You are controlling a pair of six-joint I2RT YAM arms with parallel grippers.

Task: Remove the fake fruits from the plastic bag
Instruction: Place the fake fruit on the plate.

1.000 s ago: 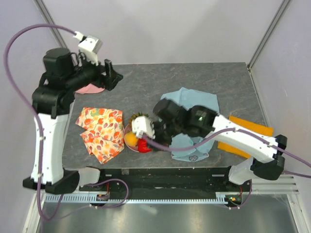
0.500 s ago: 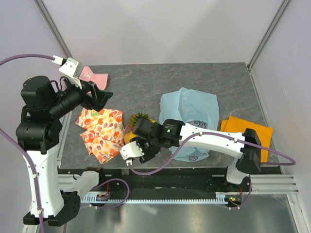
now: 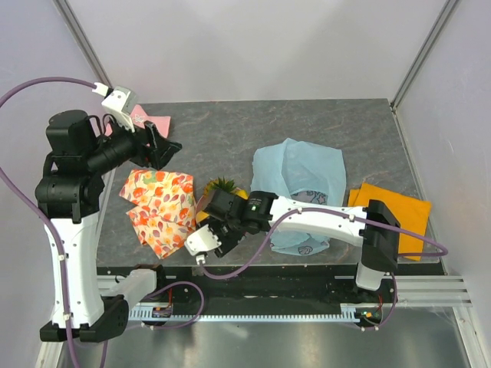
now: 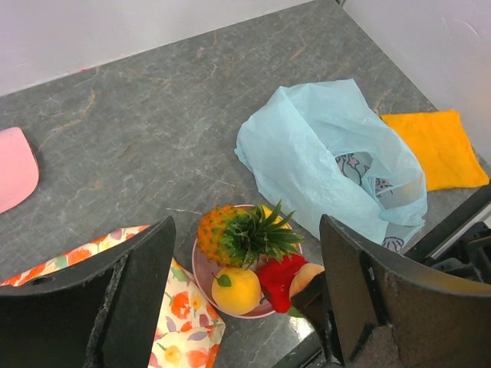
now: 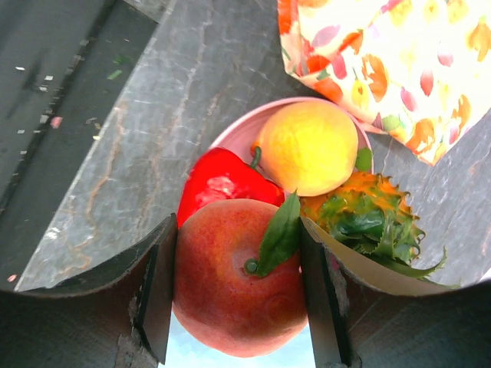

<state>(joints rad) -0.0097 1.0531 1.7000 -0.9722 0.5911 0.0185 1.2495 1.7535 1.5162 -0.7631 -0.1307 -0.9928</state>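
Note:
My right gripper is shut on the pink-orange peach and holds it just over a pink plate. On the plate lie the red pepper, the orange ball and the pineapple. From above, the right gripper covers the plate's near side. The light-blue plastic bag lies crumpled to the right, its mouth open in the left wrist view. My left gripper is open and empty, high over the table's left.
A floral orange-and-white cloth lies left of the plate. A flat orange cloth lies right of the bag. A pink object sits at the back left. The plate is close to the table's front edge.
My right gripper has moved down over the plate, peach in its jaws. My left arm has shifted only slightly toward the front.

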